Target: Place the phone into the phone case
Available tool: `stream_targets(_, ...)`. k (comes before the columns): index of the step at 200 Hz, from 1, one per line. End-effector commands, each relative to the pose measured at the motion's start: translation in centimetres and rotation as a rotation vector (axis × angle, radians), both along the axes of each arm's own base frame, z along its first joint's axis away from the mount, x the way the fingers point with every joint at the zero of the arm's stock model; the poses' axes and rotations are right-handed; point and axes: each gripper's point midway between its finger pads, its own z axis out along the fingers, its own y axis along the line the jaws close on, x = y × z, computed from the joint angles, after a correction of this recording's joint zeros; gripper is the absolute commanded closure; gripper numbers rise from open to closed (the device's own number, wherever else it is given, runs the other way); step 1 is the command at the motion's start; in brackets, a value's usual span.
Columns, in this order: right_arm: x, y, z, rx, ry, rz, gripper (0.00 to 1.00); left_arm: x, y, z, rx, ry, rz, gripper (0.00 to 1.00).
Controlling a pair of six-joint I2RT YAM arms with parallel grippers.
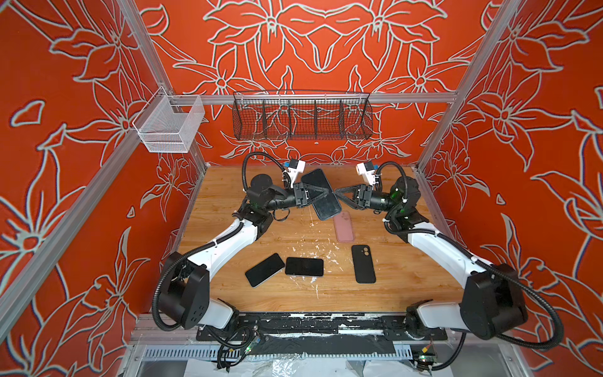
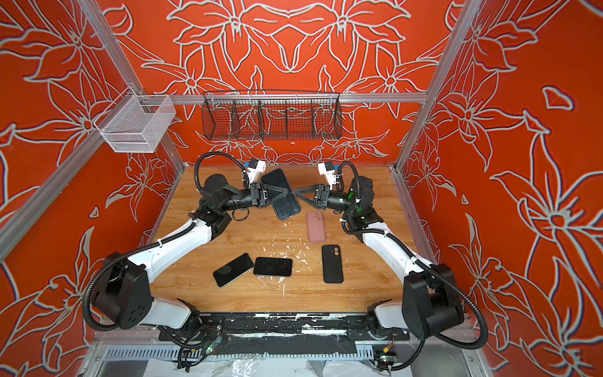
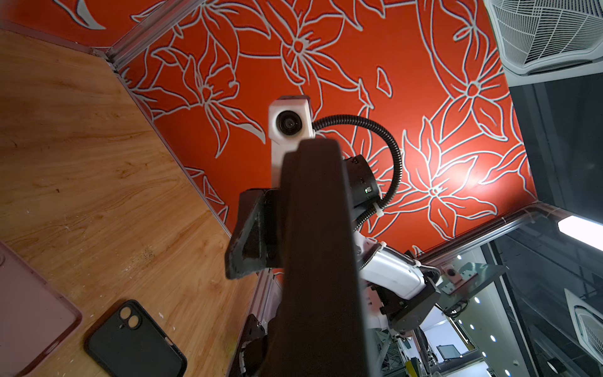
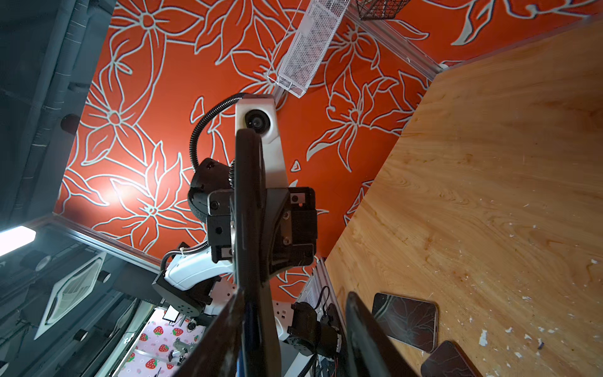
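Phone (image 1: 328, 207) glossy dark slab; pink case (image 1: 343, 227) matte, round-cornered.

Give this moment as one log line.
left claw: shut on phone, raised | right claw: open near phone | pink case: on table

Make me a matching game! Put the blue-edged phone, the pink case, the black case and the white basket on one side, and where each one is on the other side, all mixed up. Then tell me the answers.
Things
1. blue-edged phone
2. pink case
3. black case
4. white basket

Places
A. flat on the table, the case nearer the front edge
B. hung up on the metal rail
C. clamped in the left gripper, off the table
D. flat on the table, the case farther back

Pairs: 1-C, 2-D, 3-A, 4-B
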Motion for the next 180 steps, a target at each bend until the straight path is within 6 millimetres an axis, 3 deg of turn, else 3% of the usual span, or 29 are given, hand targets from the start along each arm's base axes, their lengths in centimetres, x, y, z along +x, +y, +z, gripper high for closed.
stream_targets(1,-1.7,0.7,1.6,0.030,-0.058,0.074,0.48,-0.7,0.2,2.6,-0.027,-0.096,-0.020,1.00)
stream_targets(39,-3.5,1.6,1.3,0.025,-0.063,0.128,0.48,0.2,0.7,2.6,-0.033,-0.070,0.017,1.00)
stream_targets(93,-5.0,1.4,0.9,0.028,-0.070,0.163,0.67,1.8,1.8,3.0,-0.087,-0.023,0.026,1.00)
stream_targets(148,-4.3,1.7,1.0,0.033,-0.062,0.166,0.88,1.8,1.8,2.8,-0.084,-0.017,0.011,1.00)
stream_targets(180,-3.5,1.9,-0.2,0.011,-0.025,0.146,0.98,1.8,2.0,2.8,-0.079,-0.018,0.016,1.00)
